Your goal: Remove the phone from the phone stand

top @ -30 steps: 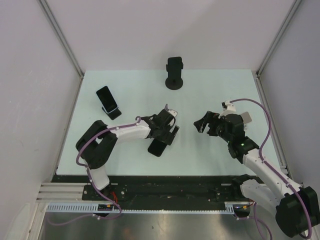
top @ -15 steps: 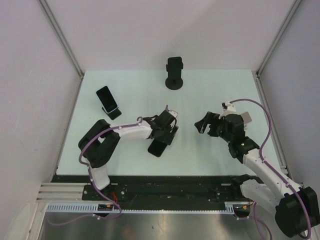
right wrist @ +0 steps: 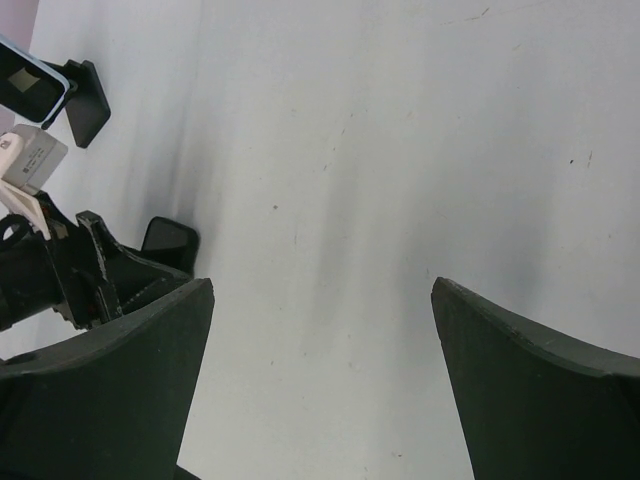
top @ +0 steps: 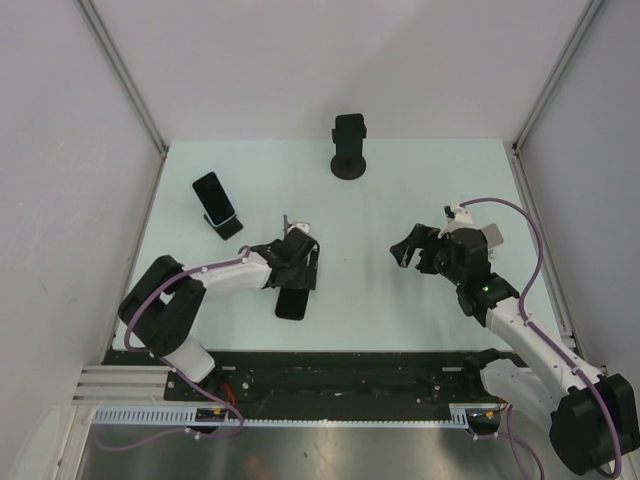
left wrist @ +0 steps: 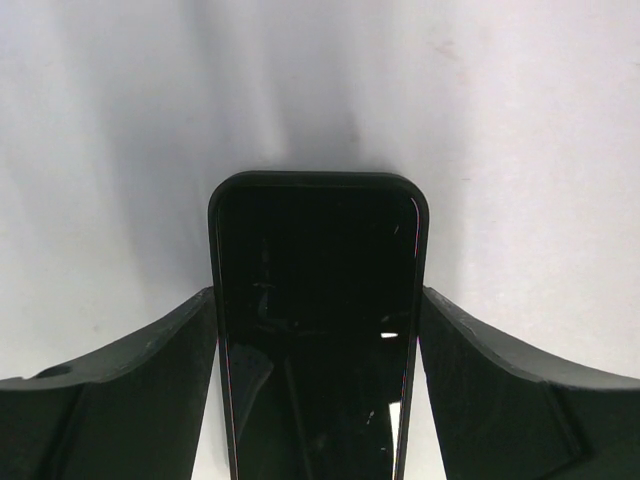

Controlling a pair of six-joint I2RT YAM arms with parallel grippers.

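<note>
Phone (left wrist: 318, 340) lies pinched in the left claw (top: 292, 285); the right claw (top: 410, 248) hangs spread wide.

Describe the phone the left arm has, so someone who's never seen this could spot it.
On the pale table, look near the front edge, left of centre. The phone is there, dark and face up, clamped in the left gripper. Unlike the other phone, propped on a stand farther back left, it has no stand under it.
</note>
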